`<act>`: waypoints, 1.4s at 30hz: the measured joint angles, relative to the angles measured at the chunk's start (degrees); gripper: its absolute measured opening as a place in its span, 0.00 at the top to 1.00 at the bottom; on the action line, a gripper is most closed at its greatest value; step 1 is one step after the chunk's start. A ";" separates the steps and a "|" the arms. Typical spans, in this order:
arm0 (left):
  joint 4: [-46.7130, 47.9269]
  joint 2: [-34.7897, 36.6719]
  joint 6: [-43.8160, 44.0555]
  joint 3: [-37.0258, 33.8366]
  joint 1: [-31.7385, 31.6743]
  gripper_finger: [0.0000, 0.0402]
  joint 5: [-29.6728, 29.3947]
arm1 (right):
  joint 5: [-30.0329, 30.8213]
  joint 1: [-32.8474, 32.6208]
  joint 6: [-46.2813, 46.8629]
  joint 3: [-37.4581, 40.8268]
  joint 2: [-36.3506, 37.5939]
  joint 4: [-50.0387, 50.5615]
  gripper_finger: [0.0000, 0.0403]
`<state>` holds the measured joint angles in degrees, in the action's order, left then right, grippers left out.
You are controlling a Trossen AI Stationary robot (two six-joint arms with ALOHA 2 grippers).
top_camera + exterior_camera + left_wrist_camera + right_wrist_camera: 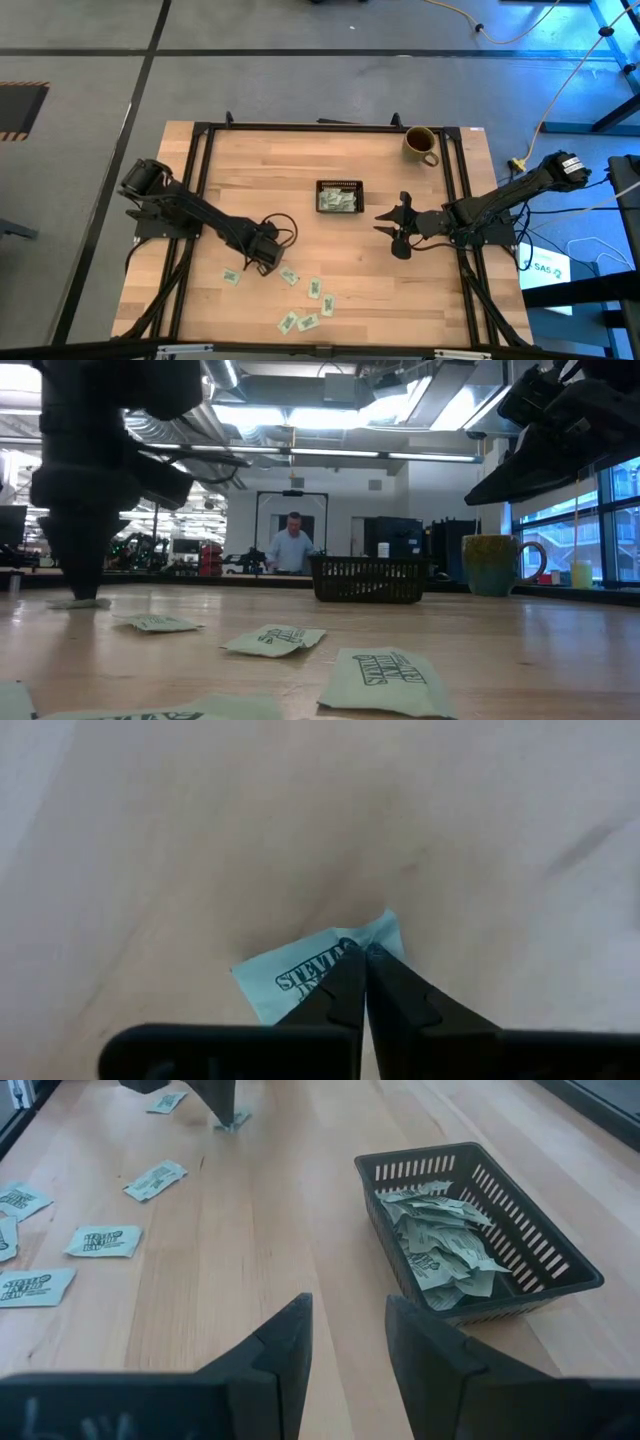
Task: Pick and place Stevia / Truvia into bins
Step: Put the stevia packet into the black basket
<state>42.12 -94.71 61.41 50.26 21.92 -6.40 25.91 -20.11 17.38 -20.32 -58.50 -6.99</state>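
Observation:
Several pale green Stevia packets (pixel 314 289) lie flat on the wooden table near its front edge. The black slotted bin (pixel 340 197) stands at the table's middle with more packets (pixel 440 1245) heaped inside. My left gripper (pixel 265 264) points straight down left of the bin, shut on one packet (pixel 315 975). My right gripper (pixel 345 1330) hovers open to the right of the bin, holding nothing. My left gripper comes from above, its fingers pointing down. The two fingertips (pixel 352 982) meet on the packet's upper face near one short edge (pixel 385 932). The packet lies flat on the table (pixel 200 840). How much paper sits between the tips is hidden by the fingers.
An olive-yellow mug (pixel 421 145) stands at the far right corner. A black frame (pixel 330 128) runs around the table's edges. Bare wood lies between the bin and the loose packets. A person (pixel 293 545) stands in the room beyond the table.

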 joint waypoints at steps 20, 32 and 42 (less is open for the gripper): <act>-26.93 -0.12 -50.59 18.04 -16.34 0.99 -3.87 | 0.01 -0.01 0.12 0.00 0.00 -0.01 0.68; -25.49 -7.07 -57.13 21.66 -26.11 0.99 0.66 | 0.02 0.00 0.40 0.02 -0.82 1.07 0.68; -25.45 -11.98 -57.10 21.73 -27.40 0.99 1.61 | 0.02 0.01 0.51 0.02 -4.49 0.75 0.68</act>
<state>16.66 -106.70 4.31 71.99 -5.48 -4.79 25.93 -20.10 17.89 -20.29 -62.99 -6.24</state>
